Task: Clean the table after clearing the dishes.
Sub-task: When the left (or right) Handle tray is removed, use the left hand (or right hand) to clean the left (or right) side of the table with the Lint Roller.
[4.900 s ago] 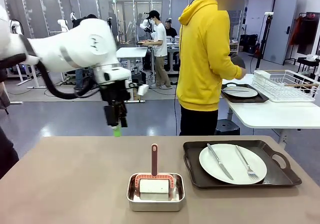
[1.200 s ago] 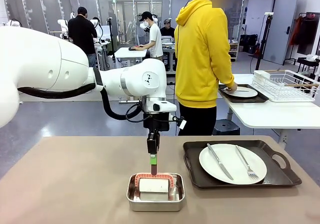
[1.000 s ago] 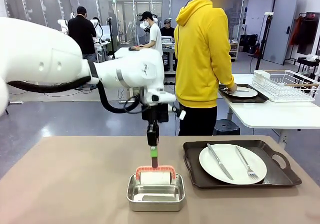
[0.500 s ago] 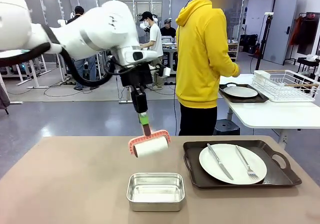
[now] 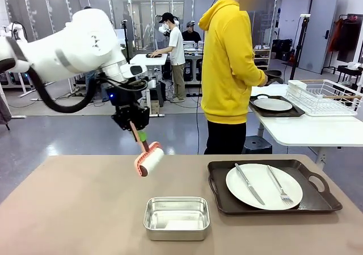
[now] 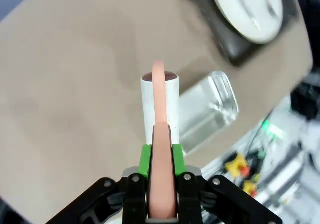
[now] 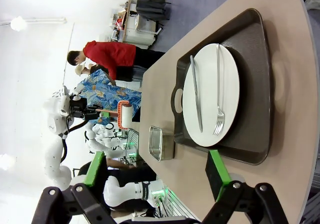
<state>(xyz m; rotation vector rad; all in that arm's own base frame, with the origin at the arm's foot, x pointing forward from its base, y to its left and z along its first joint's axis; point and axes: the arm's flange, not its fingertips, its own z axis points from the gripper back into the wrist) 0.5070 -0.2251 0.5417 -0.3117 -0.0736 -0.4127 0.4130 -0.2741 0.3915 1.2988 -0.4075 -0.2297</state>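
My left gripper (image 5: 139, 136) is shut on the pink handle of a cleaning roller (image 5: 148, 159), a white roll in a pink frame. It hangs tilted above the tan table (image 5: 74, 209), left of and behind the steel pan (image 5: 176, 217). In the left wrist view the green pads (image 6: 145, 160) clamp the handle, with the roller (image 6: 160, 102) over the table (image 6: 70, 84). A white plate (image 5: 264, 185) with knife and fork lies on a dark tray (image 5: 317, 201) at the right. My right gripper (image 7: 156, 171) stands open above the table's edge, looking at that plate (image 7: 210, 94).
A person in a yellow hoodie (image 5: 229, 67) stands at the far side, facing a white side table (image 5: 306, 131). On it lie a second tray with a plate (image 5: 273, 104) and a wire rack (image 5: 326, 96). The steel pan (image 6: 207, 112) has nothing in it.
The left gripper has lifted the roller out of the steel pan and carried it up and to the left. The roller now tilts over the bare table.
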